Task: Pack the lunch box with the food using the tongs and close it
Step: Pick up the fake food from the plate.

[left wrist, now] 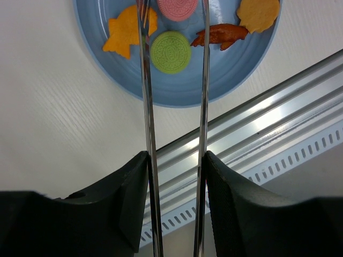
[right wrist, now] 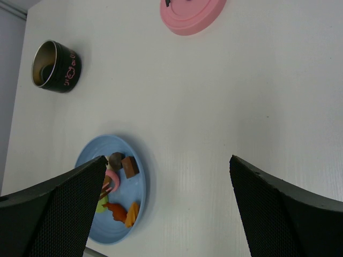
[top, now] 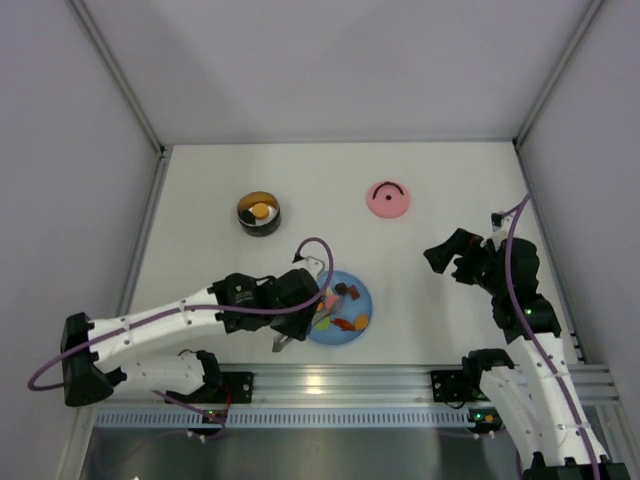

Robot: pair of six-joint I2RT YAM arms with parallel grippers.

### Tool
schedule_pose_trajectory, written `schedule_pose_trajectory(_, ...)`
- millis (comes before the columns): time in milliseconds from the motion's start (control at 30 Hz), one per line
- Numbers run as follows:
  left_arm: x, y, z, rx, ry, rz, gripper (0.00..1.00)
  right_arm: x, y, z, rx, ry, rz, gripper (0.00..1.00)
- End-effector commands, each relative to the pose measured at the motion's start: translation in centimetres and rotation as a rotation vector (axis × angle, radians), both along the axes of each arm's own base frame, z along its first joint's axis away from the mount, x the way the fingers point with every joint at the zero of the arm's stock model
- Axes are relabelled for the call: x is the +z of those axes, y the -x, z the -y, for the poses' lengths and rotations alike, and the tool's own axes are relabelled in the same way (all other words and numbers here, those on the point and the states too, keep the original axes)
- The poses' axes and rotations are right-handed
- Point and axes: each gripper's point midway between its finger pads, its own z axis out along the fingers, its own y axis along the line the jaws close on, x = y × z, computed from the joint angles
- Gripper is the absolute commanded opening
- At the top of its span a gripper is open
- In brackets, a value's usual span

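My left gripper (left wrist: 176, 160) is part open around the tongs (left wrist: 148, 107), one finger pressing on each silver arm. The two arms stand apart and reach over the blue plate (left wrist: 177, 88), with a green round piece of food (left wrist: 170, 52) and a pink one (left wrist: 177, 8) between them; their tips run out of view. An orange fish (left wrist: 126, 36) and a red-brown piece (left wrist: 220, 35) lie beside them. The lunch box (top: 259, 213) stands open at the back left with an orange piece inside. My right gripper (right wrist: 166, 160) hangs open and empty at the right.
The pink lid (top: 388, 199) with its dark handle lies at the back, right of the lunch box (right wrist: 55, 67). The plate (top: 364, 298) sits close to the aluminium rail (left wrist: 278, 118) at the table's near edge. Grey walls close in both sides.
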Motion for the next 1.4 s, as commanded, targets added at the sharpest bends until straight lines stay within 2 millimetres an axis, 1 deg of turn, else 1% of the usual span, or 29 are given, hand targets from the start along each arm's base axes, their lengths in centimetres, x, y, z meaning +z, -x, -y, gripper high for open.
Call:
schedule_pose_trajectory(0,0.1,0.0,0.6,-0.026,0.002,0.002,0.5,2.4,-0.5,0.6,-0.02,0.015,0.068,0.96)
schedule_pose_trajectory(300,0.1,0.0,1.2,-0.044,-0.008,-0.005,0.49,2.6,-0.6,0.7,-0.023,0.021,0.072,0.96)
schedule_pose_trajectory(600,1.0,0.2,1.4,-0.063,0.005,-0.001,0.48,2.3,-0.5,0.7,-0.023,0.021,0.066,0.96)
schedule_pose_trajectory(833,1.3,0.3,1.2,-0.071,-0.001,0.003,0.47,2.1,-0.4,0.8,-0.024,0.023,0.064,0.96)
schedule_pose_trajectory(1067,1.4,0.1,1.2,-0.066,-0.001,0.013,0.4,2.0,-0.3,0.8,-0.027,0.024,0.062,0.96)
schedule_pose_trajectory(1267,1.8,-0.1,1.4,-0.063,0.006,0.024,0.37,2.0,-0.3,0.8,-0.028,0.026,0.061,0.96)
schedule_pose_trajectory(1367,2.0,-0.2,1.3,-0.062,0.007,0.028,0.34,1.9,-0.3,0.8,-0.026,0.026,0.06,0.96)
